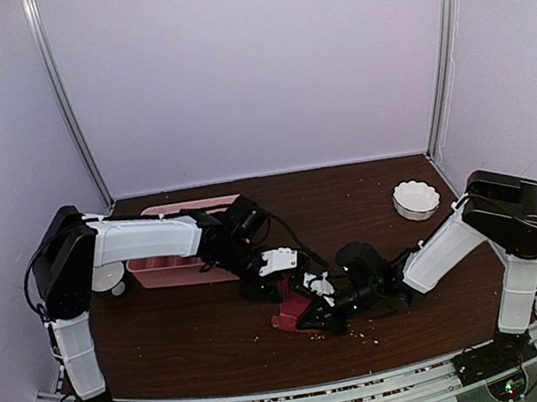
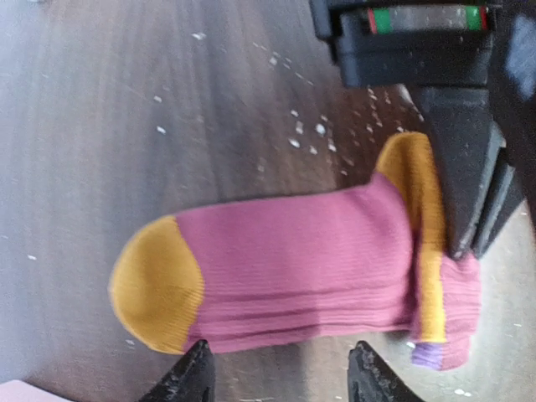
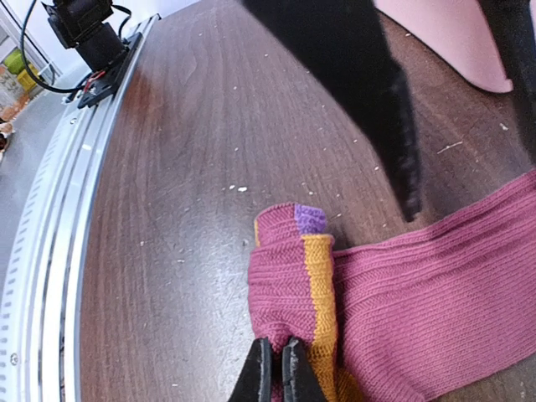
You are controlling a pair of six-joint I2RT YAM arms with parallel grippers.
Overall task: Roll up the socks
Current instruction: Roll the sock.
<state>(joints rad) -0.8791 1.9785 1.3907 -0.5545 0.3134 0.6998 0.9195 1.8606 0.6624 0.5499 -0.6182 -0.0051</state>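
At the near middle of the bench (image 3: 184, 167), the socks (image 2: 293, 268) lie flat, with the orange toe at one end and the cuff end turned over into a first fold. The right pincer (image 3: 276, 366) is clamped tight on that fold, I'd say to keep the start of the roll from springing open. The left pincer (image 2: 280, 374) hangs close by, fingers parted with nothing between them, likely ready for a fresh hold. A pink tray (image 1: 179, 209) sits farther left and a white bowl (image 1: 414, 185) far right; I cannot make out what either holds.
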